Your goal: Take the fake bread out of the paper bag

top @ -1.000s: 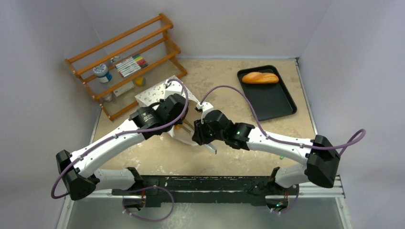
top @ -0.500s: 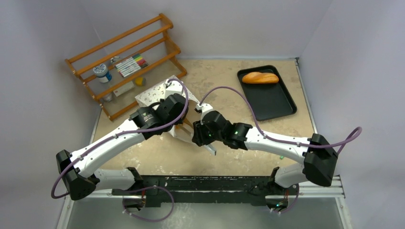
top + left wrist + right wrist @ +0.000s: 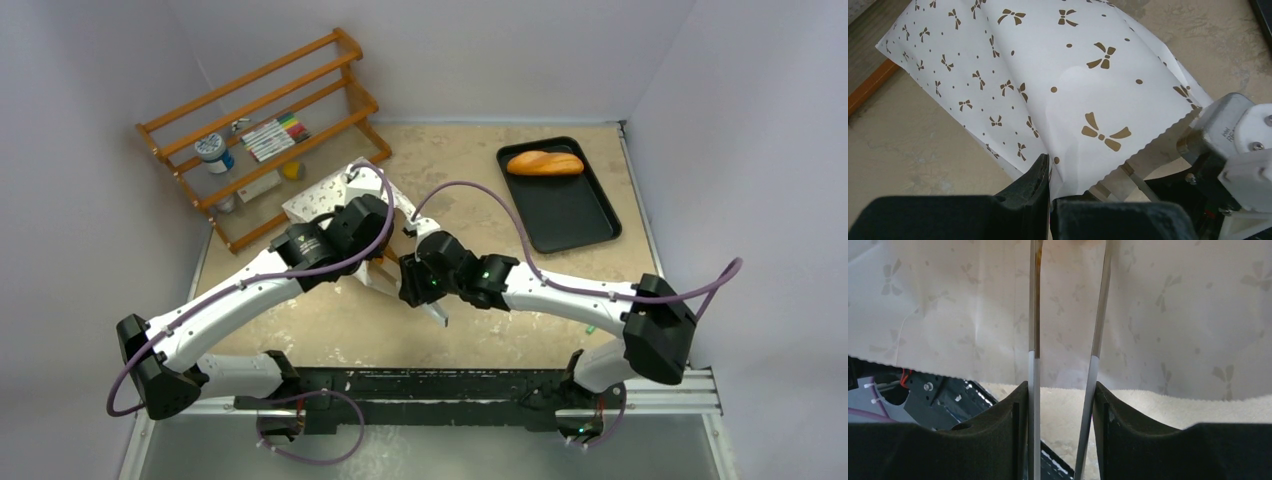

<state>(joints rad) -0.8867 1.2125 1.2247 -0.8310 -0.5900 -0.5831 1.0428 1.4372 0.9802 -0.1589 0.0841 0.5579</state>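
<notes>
Two arms meet over the paper bag [image 3: 318,198]. It lies just ahead of both sets of jaws with its serrated mouth edge lifted. The black tray [image 3: 570,215] sits well apart, off to the outer side of the right jaws, and one loaf [image 3: 545,162] of fake bread already lies on it.

On the left gripper [image 3: 1049,182] the jaws are fully closed, pinching the bag's edge paper between them. On the right gripper [image 3: 1070,270] the jaws are moderately parted with a pair of tongs between them, and the tongs' long thin arms [image 3: 1034,315] reach past the rim into the bag.

Change over the last second: the right gripper has barely moved, but its jaws have widened.

Judgement: this is a reach-in for bread left inside, with no grasp made yet. A small orange-brown patch shows at the far end of one arm of the tongs. Cannot tell whether it is bread.
</notes>
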